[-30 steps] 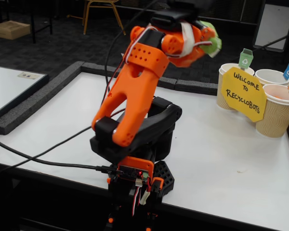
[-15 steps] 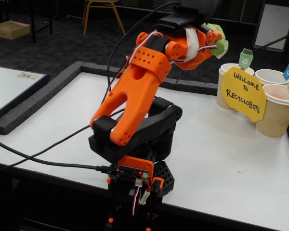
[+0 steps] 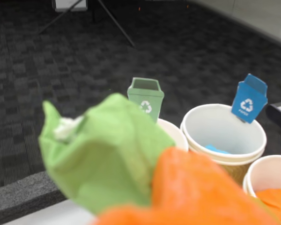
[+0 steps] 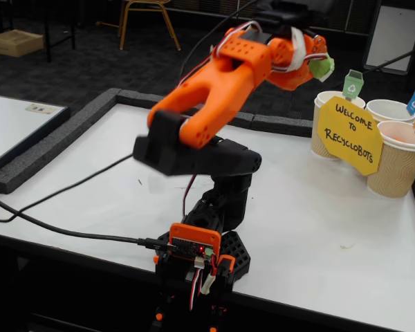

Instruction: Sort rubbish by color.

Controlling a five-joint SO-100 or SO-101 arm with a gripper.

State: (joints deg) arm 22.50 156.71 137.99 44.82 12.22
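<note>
**Green wad held aloft beside the cups**

Wrist view: the crumpled green paper wad (image 3: 103, 154), a bit of white showing at its upper left, is filling the lower middle of the picture. The orange hand (image 3: 178, 197) is holding it from below right; only a blurred orange finger (image 3: 196, 192) is showing, so how far the jaws are parted cannot be read here. Behind the wad a beige paper cup with a small green bin flag (image 3: 146, 97) is standing, its rim partly hidden by the wad. To the right of it a second beige cup with a blue bin flag (image 3: 248, 99) is holding a blue scrap (image 3: 216, 149). At the lower right edge a third cup (image 3: 267, 176) is holding an orange scrap (image 3: 274, 197).

Fixed view: the orange printed arm (image 4: 214, 83) is reaching up and to the right over the white worktop (image 4: 318, 228). The hand (image 4: 317, 63) is gripping the green wad (image 4: 323, 67) tightly, in the air just left of the green flag (image 4: 353, 83) and above the nearest cup's rim. A yellow "Welcome to Recyclobots" sign (image 4: 349, 135) is leaning against the cups.
</note>
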